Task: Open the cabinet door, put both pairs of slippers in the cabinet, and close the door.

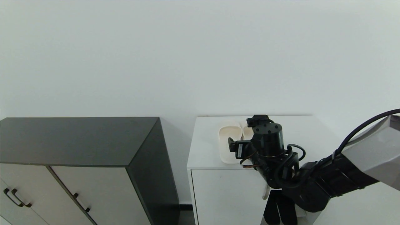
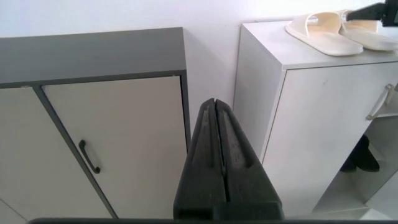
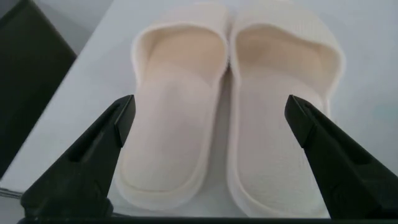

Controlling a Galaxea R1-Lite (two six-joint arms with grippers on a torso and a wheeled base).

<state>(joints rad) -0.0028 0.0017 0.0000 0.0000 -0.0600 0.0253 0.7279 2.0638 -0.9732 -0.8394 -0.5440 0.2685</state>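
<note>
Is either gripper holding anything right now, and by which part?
Nothing is held. The right gripper is open over the cream slippers, not gripping them; the left gripper is shut on nothing.

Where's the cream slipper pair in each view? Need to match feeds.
Head view: cream slipper pair on the white cabinet's top, partly behind the right arm.
Left wrist view: the pair on that top, beyond the dark cabinet.
Right wrist view: the pair between the right tool's open fingers.
Shared landmark: the white cabinet's top.
</note>
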